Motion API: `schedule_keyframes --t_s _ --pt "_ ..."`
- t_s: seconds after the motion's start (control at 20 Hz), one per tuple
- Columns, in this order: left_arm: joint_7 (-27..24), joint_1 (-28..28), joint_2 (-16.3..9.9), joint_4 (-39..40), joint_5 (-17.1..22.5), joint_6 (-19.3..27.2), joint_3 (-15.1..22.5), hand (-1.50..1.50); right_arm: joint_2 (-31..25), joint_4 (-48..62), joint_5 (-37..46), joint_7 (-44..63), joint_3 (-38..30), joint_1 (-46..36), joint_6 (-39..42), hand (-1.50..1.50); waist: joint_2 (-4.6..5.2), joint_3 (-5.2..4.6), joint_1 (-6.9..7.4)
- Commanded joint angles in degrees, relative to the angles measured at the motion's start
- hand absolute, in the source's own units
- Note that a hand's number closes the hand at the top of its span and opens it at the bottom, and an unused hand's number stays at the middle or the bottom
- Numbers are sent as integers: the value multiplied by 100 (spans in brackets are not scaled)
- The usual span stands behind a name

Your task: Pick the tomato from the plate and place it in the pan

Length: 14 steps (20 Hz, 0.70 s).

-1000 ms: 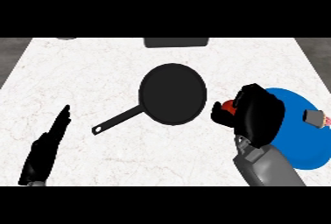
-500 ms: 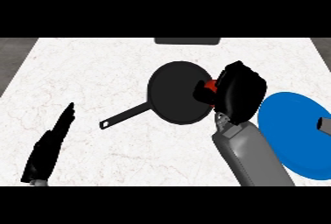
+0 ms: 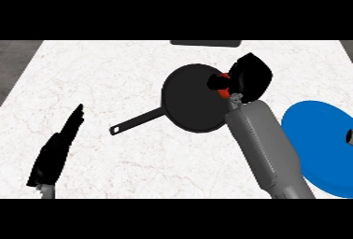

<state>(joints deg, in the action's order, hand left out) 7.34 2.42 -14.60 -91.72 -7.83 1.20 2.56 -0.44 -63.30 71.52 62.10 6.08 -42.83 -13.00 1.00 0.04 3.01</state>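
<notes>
From the head view, the right hand (image 3: 250, 77), fingers curled round the mostly hidden red tomato (image 3: 222, 83), has carried it off the round blue plate (image 3: 314, 140) to the round black pan's (image 3: 193, 100) right rim, apparently ready for release, while the left hand (image 3: 59, 149) rests open on the white marble tabletop (image 3: 110, 79).

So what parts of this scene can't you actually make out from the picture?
- Tomato: head view, mostly hidden by the right hand curled round it; only slivers of red show.
- Whether the tomato touches the pan: cannot tell, the hand covers it.
- Plate: cut off by the right edge.
- Dark thing at the counter's far edge: cut off by the top band.
</notes>
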Motion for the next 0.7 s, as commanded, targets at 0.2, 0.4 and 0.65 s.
schedule_keyframes --t_s 0.2,0.4,0.65 --pt "227 -251 146 -38 -45 -19 143 0 43 2356 -1280 -590 -763 -793 -1070 150 69 12 188" --pt "-123 -219 39 228 -75 -94 90 0 43 2150 -2436 -649 -1373 -620 -1959 -150 114 18 278" --pt "-131 -98 220 73 -196 17 290 0 44 2404 -3043 -1669 -1477 -735 -3238 -150 91 17 322"
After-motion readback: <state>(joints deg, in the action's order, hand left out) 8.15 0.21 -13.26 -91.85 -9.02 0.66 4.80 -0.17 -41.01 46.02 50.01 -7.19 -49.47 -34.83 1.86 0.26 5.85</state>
